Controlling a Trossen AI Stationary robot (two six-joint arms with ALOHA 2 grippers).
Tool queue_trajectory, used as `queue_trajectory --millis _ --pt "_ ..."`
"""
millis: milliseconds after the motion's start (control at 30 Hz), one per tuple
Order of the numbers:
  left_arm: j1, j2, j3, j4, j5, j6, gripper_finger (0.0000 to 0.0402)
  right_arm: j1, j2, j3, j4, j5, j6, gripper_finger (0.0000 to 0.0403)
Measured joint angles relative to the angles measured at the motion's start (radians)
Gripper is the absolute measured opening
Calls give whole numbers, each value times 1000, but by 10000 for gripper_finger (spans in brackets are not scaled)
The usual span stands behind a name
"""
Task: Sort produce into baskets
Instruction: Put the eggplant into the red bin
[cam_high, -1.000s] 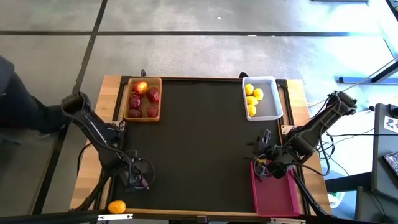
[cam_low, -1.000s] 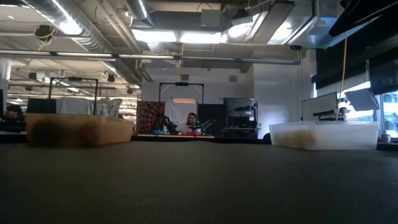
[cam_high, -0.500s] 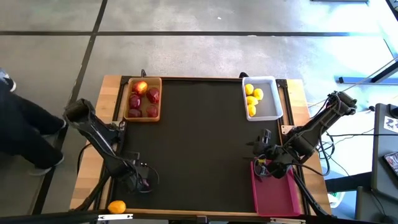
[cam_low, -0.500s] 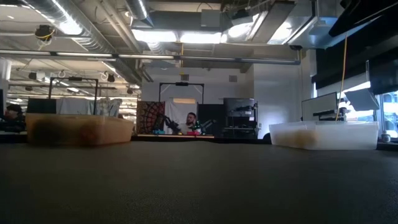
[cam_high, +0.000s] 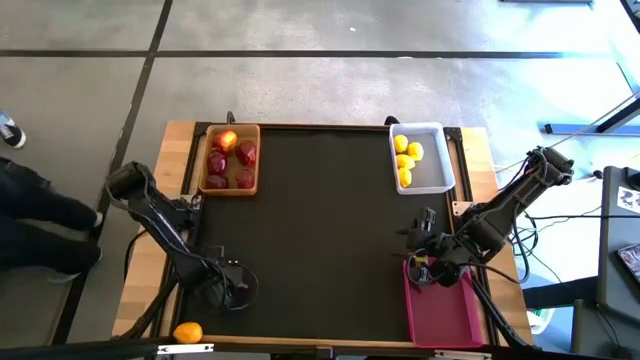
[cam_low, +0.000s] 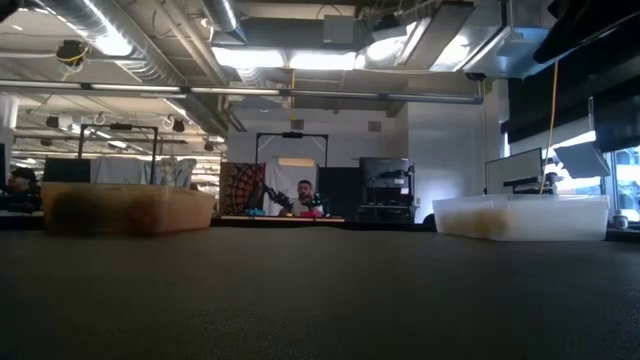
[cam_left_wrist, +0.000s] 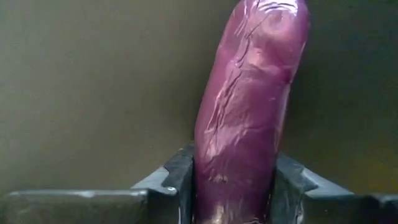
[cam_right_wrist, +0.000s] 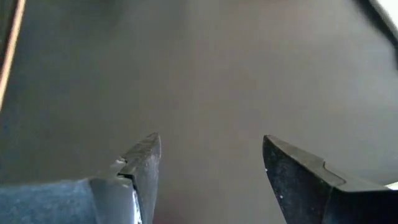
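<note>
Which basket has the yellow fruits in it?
The white basket at the table's far right corner holds the yellow fruits. The wooden basket holds red ones, and the pink basket shows none.

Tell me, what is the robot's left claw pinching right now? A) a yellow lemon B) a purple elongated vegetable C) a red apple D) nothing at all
B: in the left wrist view the left gripper has both fingers pressed against a glossy purple elongated vegetable.
</note>
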Motion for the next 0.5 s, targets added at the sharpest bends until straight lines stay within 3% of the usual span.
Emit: queue_trajectory --millis 233,500 --pt "26 -56 33 -3 -73 -48 128 0 0 0 17 2 2 241" --pt "133 -143 80 34 -335 10 139 0 0 0 67 62 -29 242"
